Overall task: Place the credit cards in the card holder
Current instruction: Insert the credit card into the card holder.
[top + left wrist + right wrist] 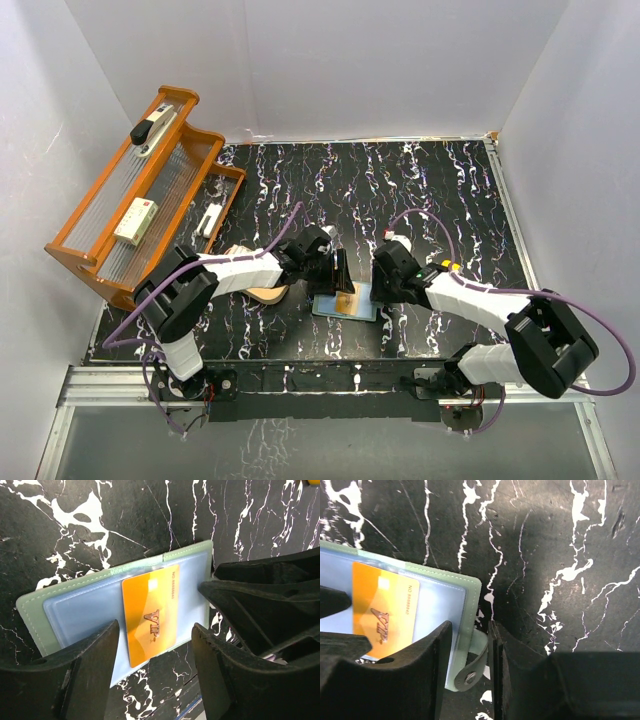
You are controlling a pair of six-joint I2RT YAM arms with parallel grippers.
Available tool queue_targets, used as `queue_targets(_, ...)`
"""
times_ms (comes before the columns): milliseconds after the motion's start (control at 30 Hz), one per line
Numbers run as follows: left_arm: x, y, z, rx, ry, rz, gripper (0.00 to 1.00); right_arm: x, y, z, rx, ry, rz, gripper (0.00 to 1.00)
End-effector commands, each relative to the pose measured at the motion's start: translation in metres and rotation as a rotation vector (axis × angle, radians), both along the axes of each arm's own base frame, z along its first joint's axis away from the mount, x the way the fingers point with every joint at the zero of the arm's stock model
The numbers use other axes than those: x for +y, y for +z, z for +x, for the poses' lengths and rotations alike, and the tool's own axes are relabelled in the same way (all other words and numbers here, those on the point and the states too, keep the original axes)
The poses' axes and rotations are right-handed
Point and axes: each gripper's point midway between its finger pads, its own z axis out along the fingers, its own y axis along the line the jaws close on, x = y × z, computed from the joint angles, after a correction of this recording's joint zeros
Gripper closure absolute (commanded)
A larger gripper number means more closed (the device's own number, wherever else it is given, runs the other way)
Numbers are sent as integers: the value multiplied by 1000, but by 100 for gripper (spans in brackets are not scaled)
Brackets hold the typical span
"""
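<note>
The black marble-patterned desk (450, 200) with white veins is filling the floor of the white-walled booth. An orange-brown wooden rack (178, 98) with clear ribbed shelves is standing tilted along the desk's left side, carrying a white box with red marks (136, 220).

The two white-and-black arms are reaching in from the near edge, the left arm (235, 270) and the right arm (470, 297) both angling towards the middle, where their hands are facing each other.

The left hand (338, 272) (155, 645) is hanging low over the card holder with its two black fingers spread wide to either side of the orange card, gripping nothing. The right hand (385, 280) (469, 645) is sitting at the holder's right-hand corner, its fingers parted only a little; the snap tab is lying in that narrow gap, and I am not seeing it pinched.

The pale-green folding card holder (345, 303) (75, 605) (440, 595) is lying open and flat on the desk between the hands, light-blue inside facing up. A tan oval dish (265, 293) is peeking out from under the left arm, just left of the holder.

The orange plastic credit card (150, 620) (385, 610) is resting on the blue inside. The green snap tab (472, 667) is sticking out past the holder's edge.
</note>
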Motion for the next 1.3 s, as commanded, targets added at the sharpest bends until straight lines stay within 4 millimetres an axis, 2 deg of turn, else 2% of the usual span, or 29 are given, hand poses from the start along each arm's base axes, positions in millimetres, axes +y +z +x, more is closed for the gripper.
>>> queue_targets(0, -5, -2, -7, 27, -13, -27, 41, 2, -6, 4, -21, 0, 6, 67)
queue_targets(267, -25, 14, -14, 31, -19, -121, 42, 9, -10, -1, -19, 26, 64, 70)
queue_targets(633, -39, 18, -17, 41, -14, -177, 42, 21, -4, -2, -19, 21, 142, 71)
queue_targets(800, -29, 19, -14, 12, -1, -129, 40, 23, 5, -4, -21, 21, 162, 69)
queue_targets(1000, -13, 23, -9, -41, 25, -53, 37, 9, 21, -5, -27, -7, 101, 64)
queue_targets(1267, -23, 23, -17, -1, 19, -144, 36, 11, 23, -12, -9, -5, 131, 65)
